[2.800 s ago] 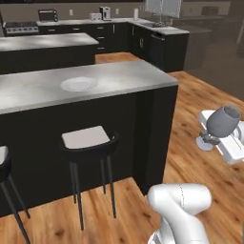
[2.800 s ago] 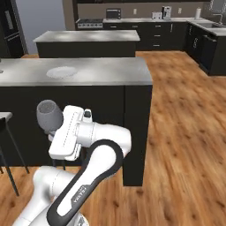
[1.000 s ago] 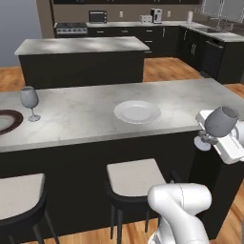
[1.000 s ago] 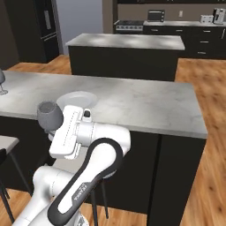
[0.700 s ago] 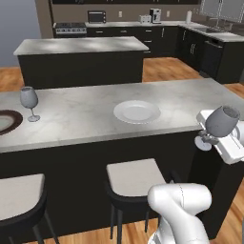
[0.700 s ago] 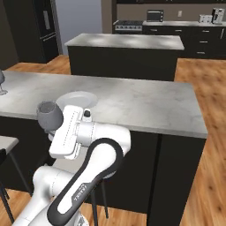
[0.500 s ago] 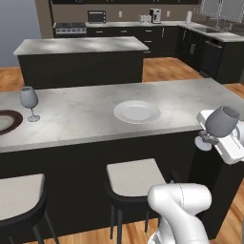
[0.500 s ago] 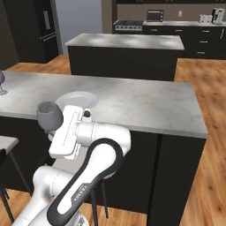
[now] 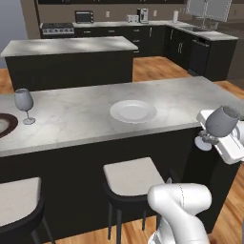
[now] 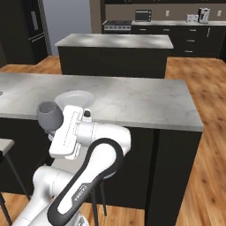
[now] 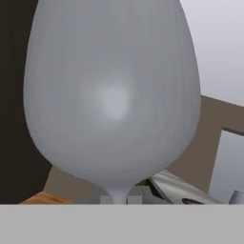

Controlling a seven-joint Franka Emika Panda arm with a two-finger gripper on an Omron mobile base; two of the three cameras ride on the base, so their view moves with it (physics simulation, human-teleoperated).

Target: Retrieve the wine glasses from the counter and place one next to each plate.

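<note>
My gripper [image 9: 211, 138] is shut on the stem of one wine glass [image 9: 222, 122], held tilted in the air off the right end of the grey bar top [image 9: 86, 121]. Seen from the right base view, that glass [image 10: 49, 115] hangs in front of the bar's edge beside my white hand. Its grey bowl [image 11: 112, 90] looms close in the hand view. The white plate [image 9: 133, 111] lies mid-bar, left of the held glass. A second wine glass [image 9: 24, 103] stands upright far left, next to the brown-rimmed plate [image 9: 4, 125].
Two stools [image 9: 133, 175] stand against the bar's near side below the plates. Behind the bar is a dark island [image 9: 71, 50], and beyond it the back-wall counter [image 9: 138, 23] with appliances. Wooden floor lies open to the right of the bar [image 10: 212, 145].
Since the earliest frames the base has driven closer to the bar and turned left, bringing the brown-rimmed plate and the standing glass into view. Over the last second the base has moved a little; the glass stays gripped.
</note>
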